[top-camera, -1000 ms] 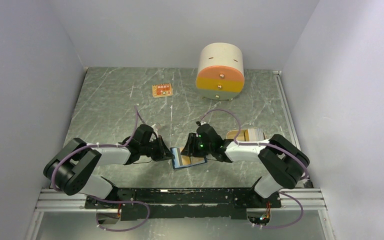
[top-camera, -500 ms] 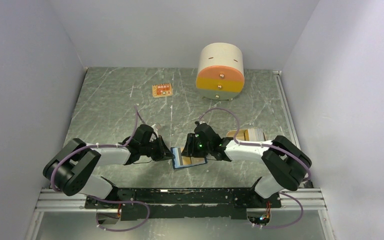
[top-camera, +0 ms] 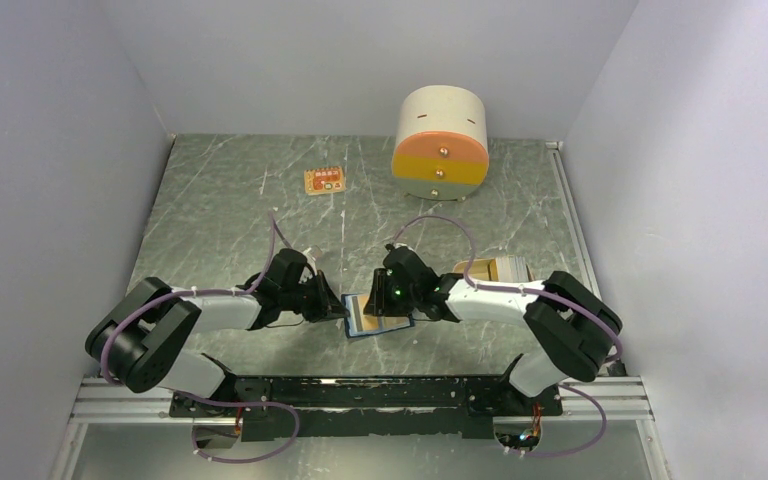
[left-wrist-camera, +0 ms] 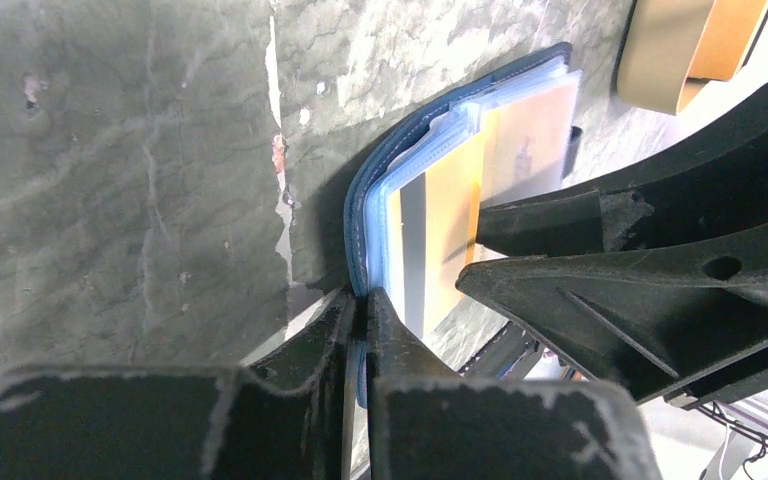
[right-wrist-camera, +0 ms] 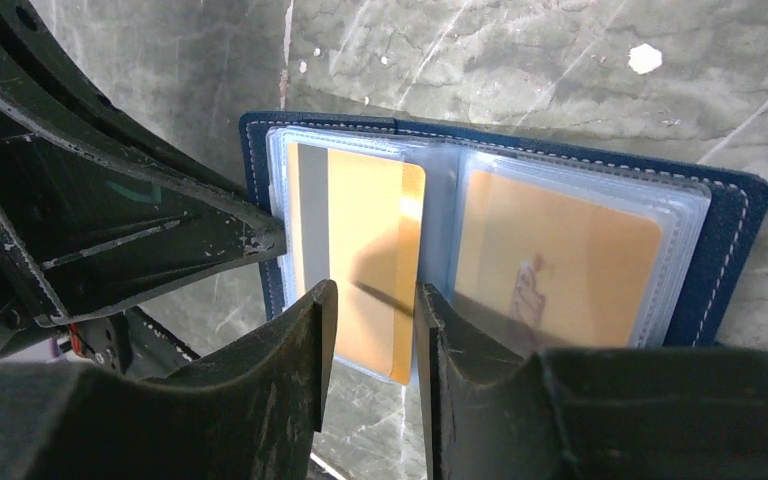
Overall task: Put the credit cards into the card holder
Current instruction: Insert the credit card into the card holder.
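Your holder [top-camera: 378, 320] lies open at lower centre, its left edge pinched shut in the left gripper [left-wrist-camera: 362, 322]. Two cards [right-wrist-camera: 360, 220] sit in its sleeves. The right gripper [right-wrist-camera: 375, 310] hovers over one, jaws apart. A stack [top-camera: 495, 268] just right looks unloaded, so you're probably midway.

Both arms folded low, elbows splayed outward, claws meeting nose to nose.
Left claw [left-wrist-camera: 362, 312] is pinched tight on the edge of the card holder [right-wrist-camera: 740, 220]; right claw [right-wrist-camera: 373, 300] angles down, its fingers parted by a narrow gap.
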### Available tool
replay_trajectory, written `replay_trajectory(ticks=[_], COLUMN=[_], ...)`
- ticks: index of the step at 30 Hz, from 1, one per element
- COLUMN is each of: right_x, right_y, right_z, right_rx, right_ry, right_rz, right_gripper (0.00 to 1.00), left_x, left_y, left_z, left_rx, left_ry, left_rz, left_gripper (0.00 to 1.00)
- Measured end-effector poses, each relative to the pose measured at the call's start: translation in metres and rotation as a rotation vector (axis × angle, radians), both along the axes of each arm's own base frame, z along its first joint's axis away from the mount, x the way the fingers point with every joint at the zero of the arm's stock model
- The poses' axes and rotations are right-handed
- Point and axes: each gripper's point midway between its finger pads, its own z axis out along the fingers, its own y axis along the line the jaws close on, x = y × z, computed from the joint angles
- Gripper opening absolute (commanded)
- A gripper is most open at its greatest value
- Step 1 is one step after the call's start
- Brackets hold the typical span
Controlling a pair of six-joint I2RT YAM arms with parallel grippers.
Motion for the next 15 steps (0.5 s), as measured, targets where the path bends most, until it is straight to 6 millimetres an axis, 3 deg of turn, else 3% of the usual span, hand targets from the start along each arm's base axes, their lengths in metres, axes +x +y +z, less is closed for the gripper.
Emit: replay_trajectory(ticks=[6, 12, 15], right_x=[-0.0023, -0.0021, -0.0028], right_y=[0.0020, 0.0031, 0.0030], right_z=[-0.0040, -0.0029, 0.0008], right_rx=[-0.017, -0.020, -0.025], right_ry=[0.002, 0.000, -0.007], right_rz=[0.011, 0.013, 0.018], right_gripper=[0.36, 0.48, 0.50], left_x=[-0.0009, -0.0019, -0.0010], left_y=[0.0005, 0.0014, 0.0006], left_z=[-0.0009, 0.0002, 0.0076], left_rx=[0.003, 0.007, 0.005], left_ry=[0.004, 0.006, -0.007], left_rz=[-0.001, -0.002, -0.008], left_gripper=[0.09, 0.09, 0.09])
